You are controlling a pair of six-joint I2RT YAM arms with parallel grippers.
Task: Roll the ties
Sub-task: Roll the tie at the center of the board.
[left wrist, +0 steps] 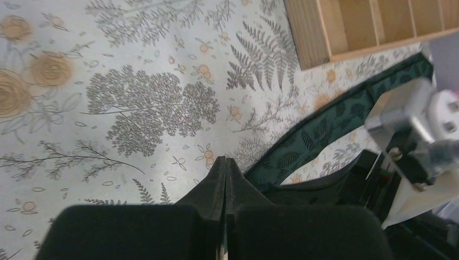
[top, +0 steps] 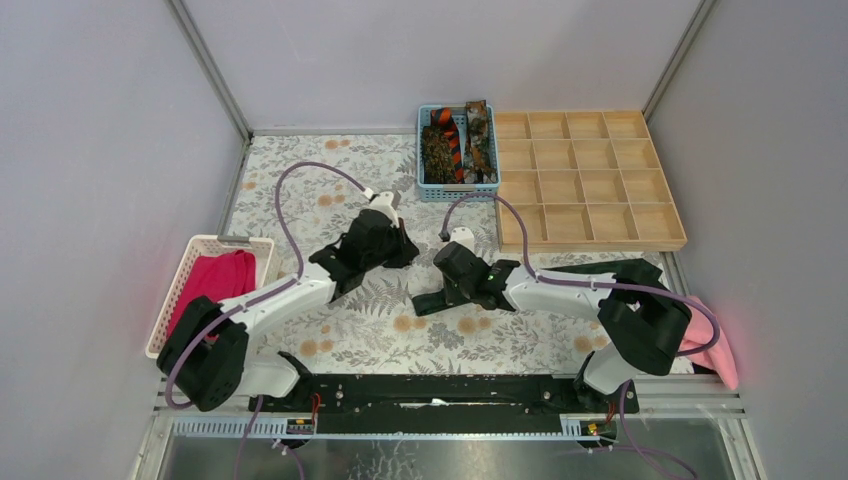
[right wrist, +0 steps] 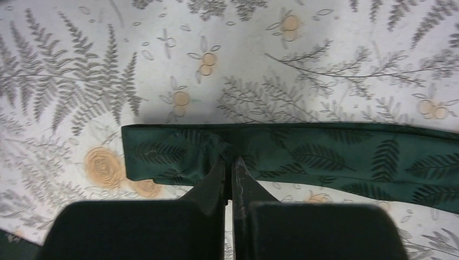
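A dark green tie (right wrist: 335, 154) with a leaf pattern lies across the flowered tablecloth; in the top view the tie (top: 585, 267) runs under my right arm. My right gripper (right wrist: 229, 157) is shut on the tie close to its left end, and the fabric puckers at the tips. In the top view the right gripper (top: 432, 299) sits mid-table. My left gripper (left wrist: 225, 160) is shut with nothing in it, just left of the tie (left wrist: 325, 125), well above the cloth. In the top view the left gripper (top: 407, 254) is beside the right wrist. More ties (top: 456, 148), mottled brown and orange-striped, lie in a blue basket (top: 422, 150).
A wooden tray (top: 590, 182) of square compartments stands at the back right, its corner (left wrist: 308, 43) near the right gripper. A white basket (top: 190, 260) holding a magenta cloth (top: 215, 285) is at the left. A pale pink cloth (top: 718, 352) hangs at the right edge.
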